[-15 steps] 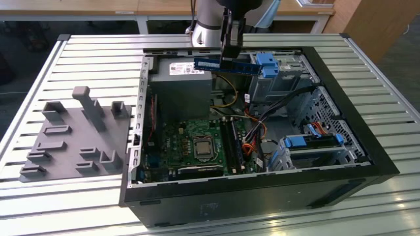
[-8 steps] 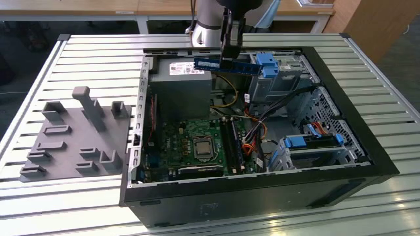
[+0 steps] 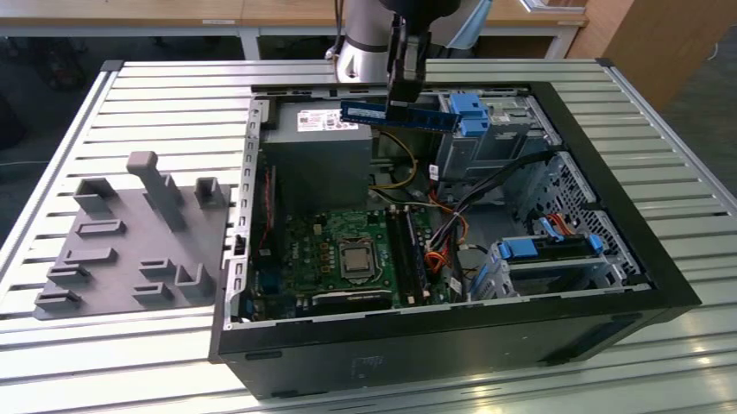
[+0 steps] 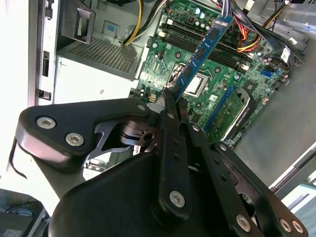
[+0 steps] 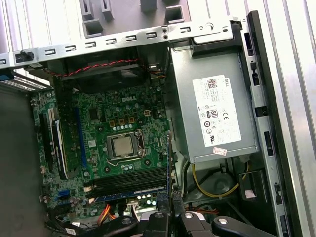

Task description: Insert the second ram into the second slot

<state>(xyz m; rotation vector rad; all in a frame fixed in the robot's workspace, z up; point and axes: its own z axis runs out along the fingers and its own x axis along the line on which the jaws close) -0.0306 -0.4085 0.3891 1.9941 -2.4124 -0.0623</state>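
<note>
Blue second ram [image 4: 205, 47], green motherboard [image 5: 98, 111] (grey power supply [image 5: 217, 113]).

A grey moulded holder [image 3: 127, 241] lies on the slatted table [image 3: 173, 95] (beside the open computer case [image 3: 461, 336]).

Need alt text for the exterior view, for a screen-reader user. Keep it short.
The gripper is shut on the second ram, holding it in the air over the open computer case, apart from the motherboard below. A grey moulded fixture lies on the slatted metal table, to the exterior view's left of the case.
</note>
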